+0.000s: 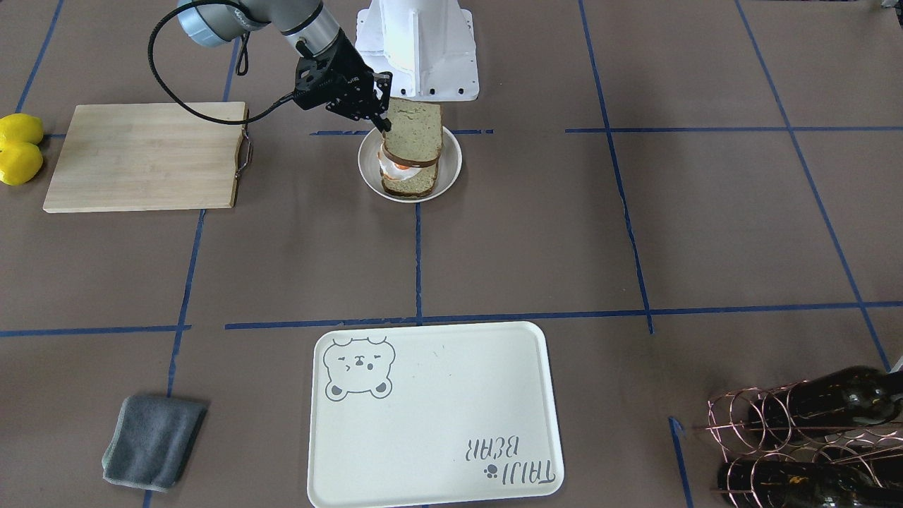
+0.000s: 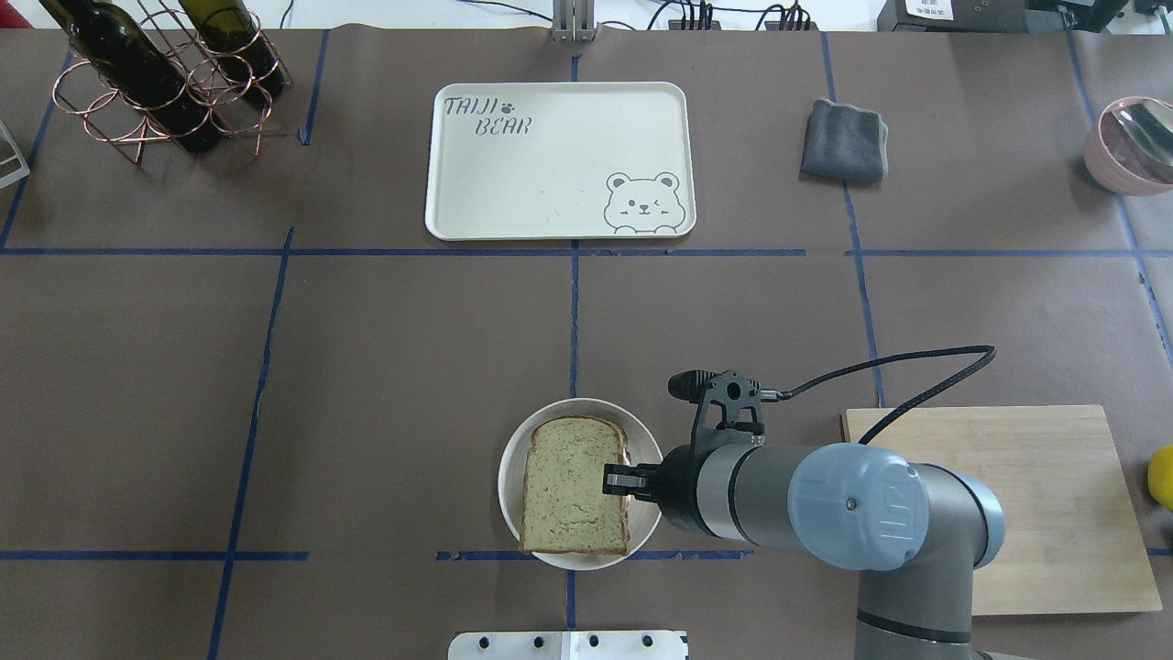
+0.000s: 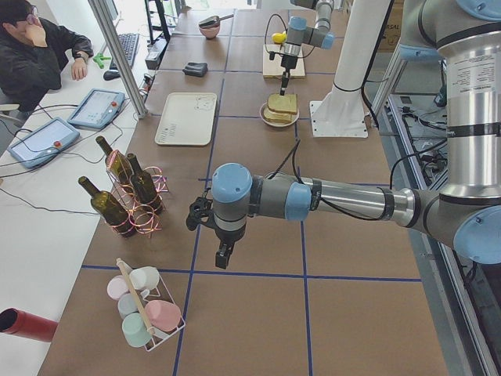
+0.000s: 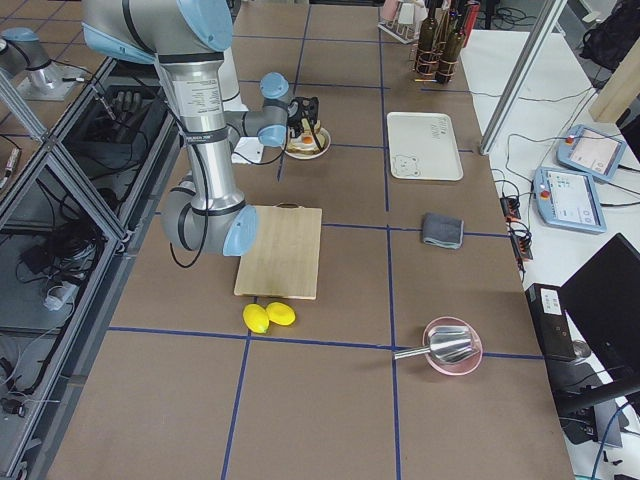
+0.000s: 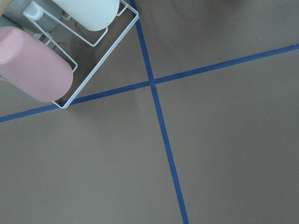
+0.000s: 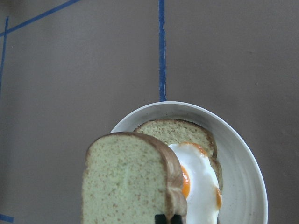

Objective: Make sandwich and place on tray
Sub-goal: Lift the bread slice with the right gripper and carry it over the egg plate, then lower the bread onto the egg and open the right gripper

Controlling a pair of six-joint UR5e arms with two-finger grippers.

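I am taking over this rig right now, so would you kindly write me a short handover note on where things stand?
Right gripper: shut on the edge of the top bread slice, holding it tilted over the white dish.
Left gripper: hangs far from the dish; I cannot tell whether it is open or shut.
Things: the bottom slice lies in the dish with the egg on it. The tray holds nothing, across the table.
Done: bottom slice and egg stacked.
Left: lay the top bread slice on the egg, then move the sandwich onto the tray.
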